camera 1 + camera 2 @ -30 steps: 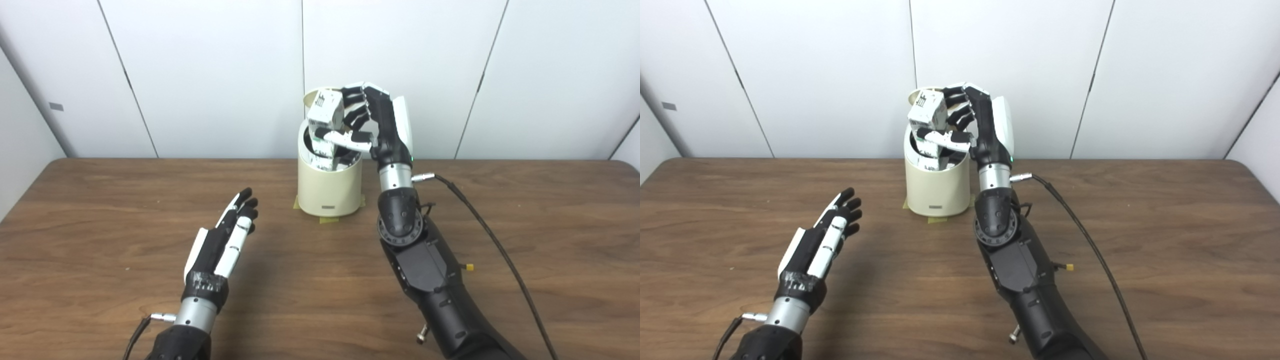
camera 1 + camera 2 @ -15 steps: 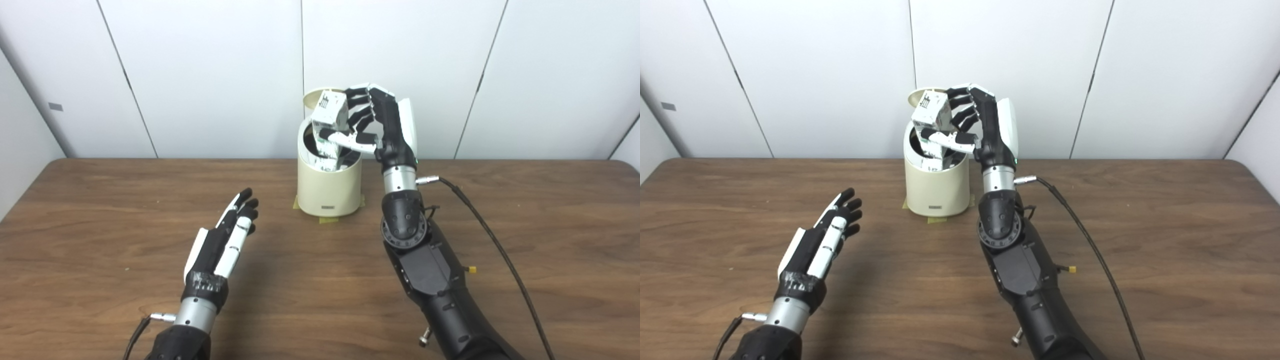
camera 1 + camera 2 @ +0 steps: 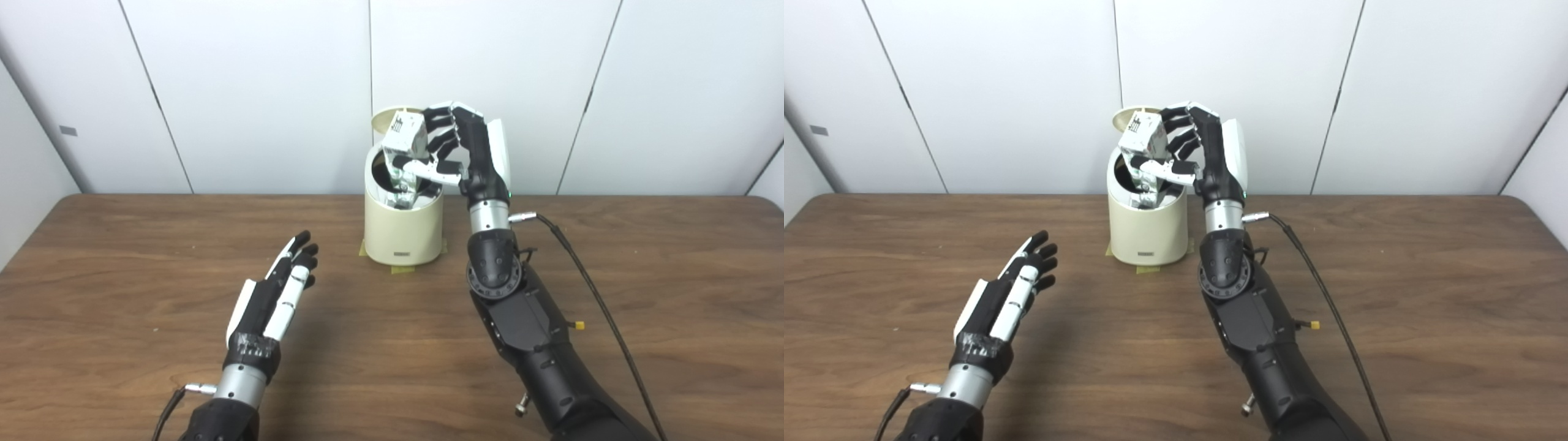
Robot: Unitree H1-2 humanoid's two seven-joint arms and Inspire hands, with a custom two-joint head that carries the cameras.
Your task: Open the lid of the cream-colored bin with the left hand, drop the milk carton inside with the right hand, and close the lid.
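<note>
Wood table [image 3: 122, 275], white wall. Right hand [image 3: 468, 153] grips milk carton [image 3: 404, 131] at frame centre-top, carton tilted, lower end inside open cream-colored bin [image 3: 404, 233]. Left hand [image 3: 269, 300] flat, empty, lower left.

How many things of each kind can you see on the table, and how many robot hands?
Cream bin with its lid up: 1
Milk carton, held over the bin's opening: 1
Robot hands, left hand open and right hand holding the carton: 2
Total: 4
</note>
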